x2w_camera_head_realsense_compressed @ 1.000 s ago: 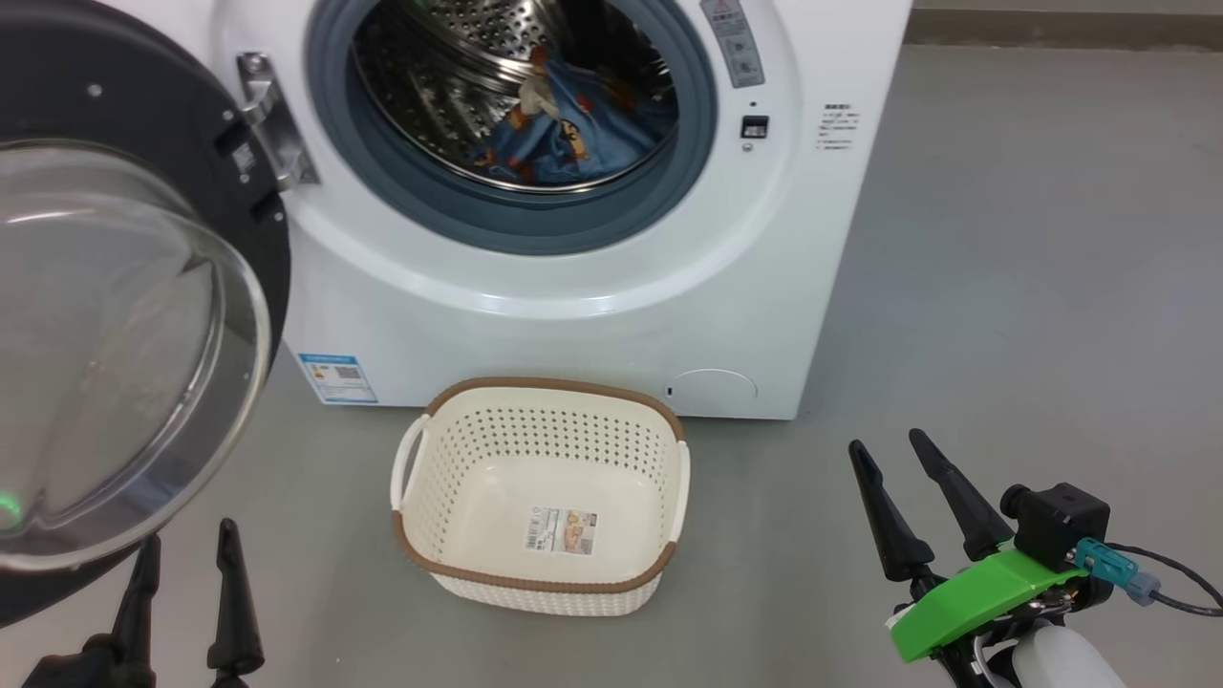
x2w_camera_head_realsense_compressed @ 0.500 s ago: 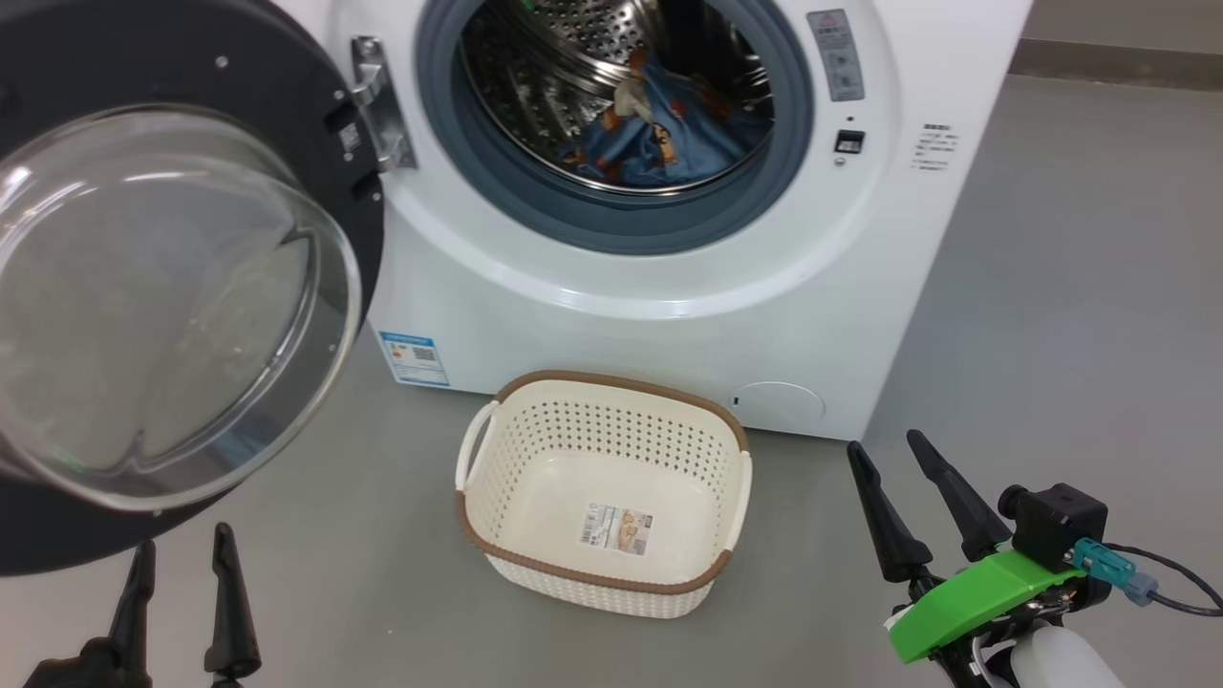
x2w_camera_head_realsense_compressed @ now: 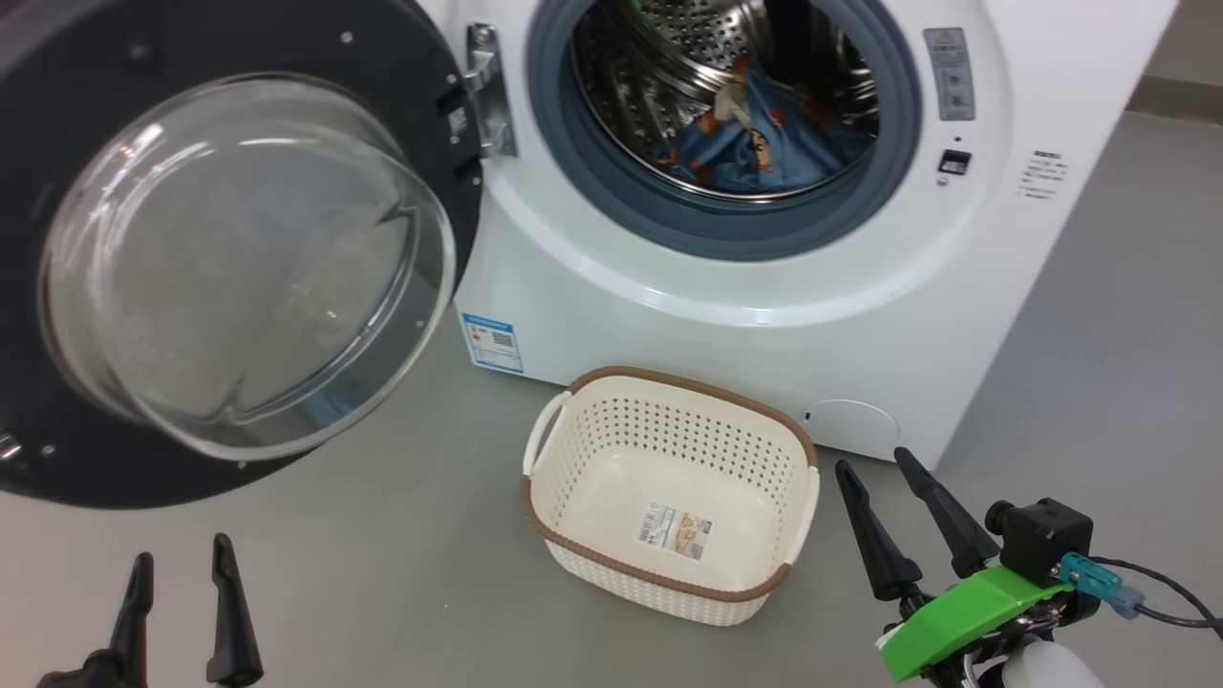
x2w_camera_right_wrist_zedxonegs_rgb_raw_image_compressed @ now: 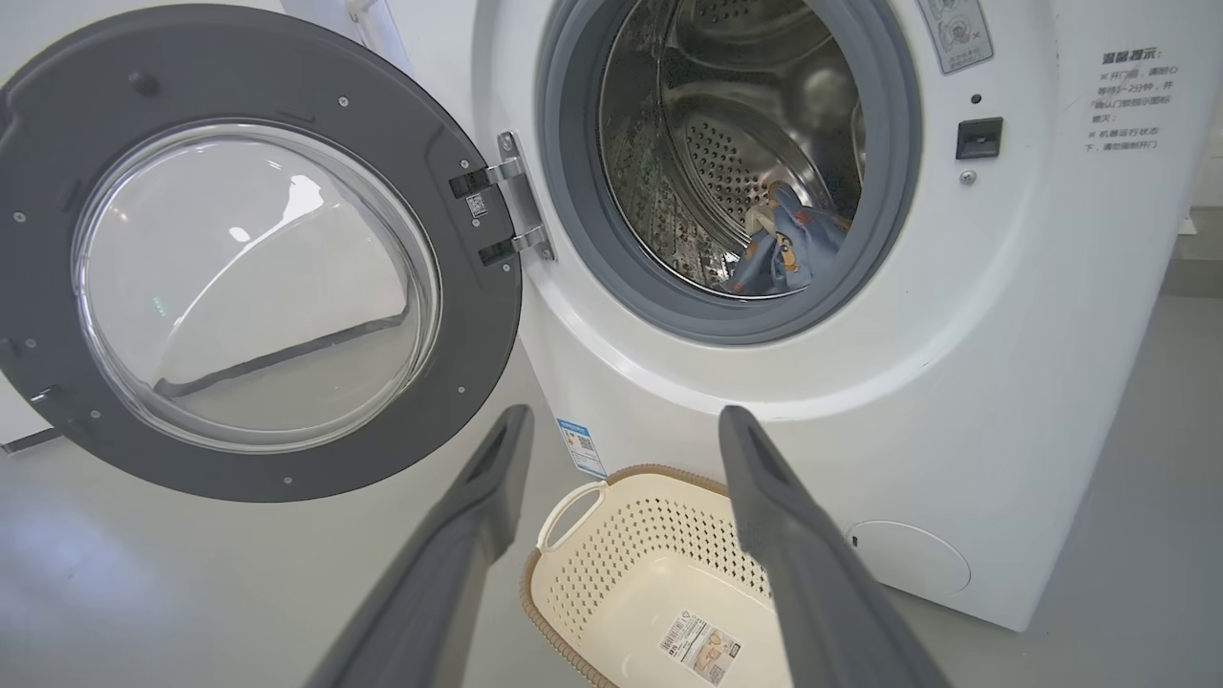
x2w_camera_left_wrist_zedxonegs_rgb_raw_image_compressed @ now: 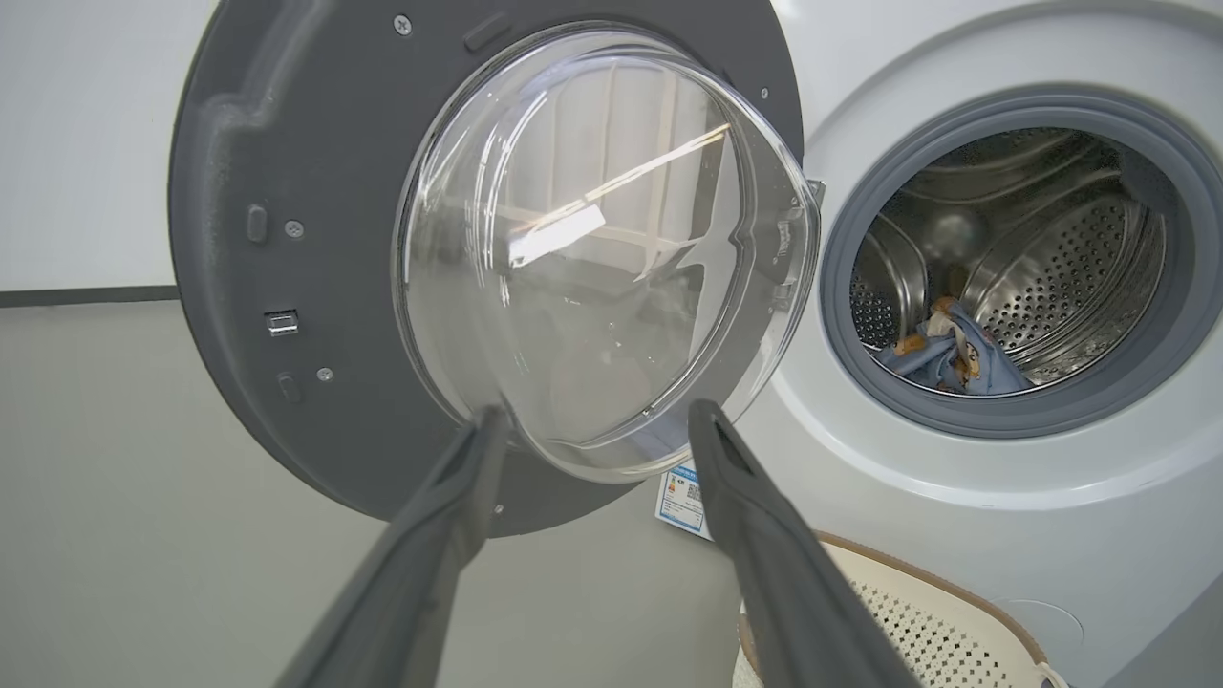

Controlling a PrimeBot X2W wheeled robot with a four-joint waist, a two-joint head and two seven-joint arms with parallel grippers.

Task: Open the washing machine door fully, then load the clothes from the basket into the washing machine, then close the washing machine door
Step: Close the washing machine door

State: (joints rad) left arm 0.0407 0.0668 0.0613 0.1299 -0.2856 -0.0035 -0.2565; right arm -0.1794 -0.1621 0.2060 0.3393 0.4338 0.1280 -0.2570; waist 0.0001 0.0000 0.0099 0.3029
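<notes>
A: Labels readable?
B: No: blue sticker (x2w_camera_head_realsense_compressed: 492, 341) on washing machine (x2w_camera_head_realsense_compressed: 764, 325) and barcode sticker (x2w_camera_head_realsense_compressed: 675, 531) in basket (x2w_camera_head_realsense_compressed: 688, 382) were too small. Found clothes (x2w_camera_head_realsense_compressed: 755, 143) in drum (x2w_camera_head_realsense_compressed: 659, 67), upper centre; door (x2w_camera_head_realsense_compressed: 420, 57) stood open, left. Released, empty: left tool (x2w_camera_head_realsense_compressed: 182, 564), right tool (x2w_camera_head_realsense_compressed: 870, 462).

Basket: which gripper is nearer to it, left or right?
Right. The right gripper is close beside the basket, on its right; the left gripper is farther away, on its left.

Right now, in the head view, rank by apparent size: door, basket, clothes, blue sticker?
1. Round black-rimmed glass washing machine door, though it is nearest the camera, which enlarges it.
2. Cream perforated plastic basket.
3. Light blue printed clothes, partly hidden.
4. Small blue label sticker.
</notes>
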